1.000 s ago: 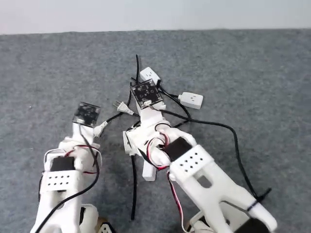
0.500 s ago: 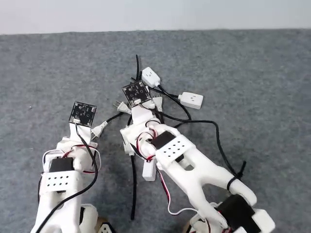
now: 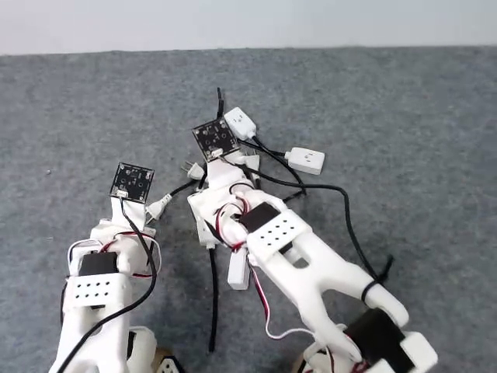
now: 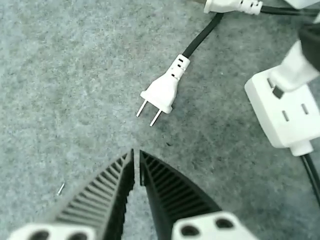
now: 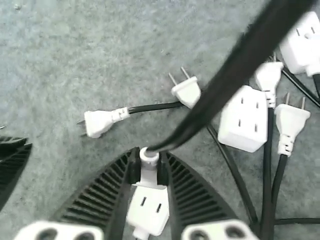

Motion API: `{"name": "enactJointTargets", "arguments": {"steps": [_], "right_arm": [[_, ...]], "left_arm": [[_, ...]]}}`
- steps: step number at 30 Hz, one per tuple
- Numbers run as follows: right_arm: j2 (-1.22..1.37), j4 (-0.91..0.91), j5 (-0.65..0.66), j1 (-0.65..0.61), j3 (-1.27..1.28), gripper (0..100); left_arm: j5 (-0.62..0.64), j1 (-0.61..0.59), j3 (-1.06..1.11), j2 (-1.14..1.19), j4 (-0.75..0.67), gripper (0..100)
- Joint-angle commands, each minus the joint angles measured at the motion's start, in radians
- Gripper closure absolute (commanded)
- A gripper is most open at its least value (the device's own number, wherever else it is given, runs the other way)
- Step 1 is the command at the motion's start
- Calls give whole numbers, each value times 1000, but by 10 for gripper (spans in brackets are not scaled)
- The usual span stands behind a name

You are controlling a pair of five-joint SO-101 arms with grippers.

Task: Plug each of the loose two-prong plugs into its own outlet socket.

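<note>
Over the tabletop (image 3: 419, 109) my right tool (image 5: 149, 159) stays clamped on a plug (image 5: 146, 206), swung slightly left since a second ago; my left tool (image 4: 136, 156), closed on nothing, hovers near a loose plug (image 4: 162, 93).

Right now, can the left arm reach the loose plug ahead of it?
Probably yes: the plug lies just ahead of the left gripper, prongs toward it, bare carpet between. Jaws are shut, so open first.
</note>
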Motion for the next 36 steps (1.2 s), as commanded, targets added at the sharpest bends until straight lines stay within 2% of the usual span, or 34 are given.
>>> {"name": "enactJointTargets", "arguments": {"steps": [1,16,36], "right_arm": [[21,-33,14,12,-72,991],[82,-24,14,51,-120,991],[94,13,-34,12,-106,991]], "left_arm": [[-25,-2,-7,-23,-25,988],[-32,-2,-7,-26,-21,988],[-34,-2,-7,-26,-23,988]]}}
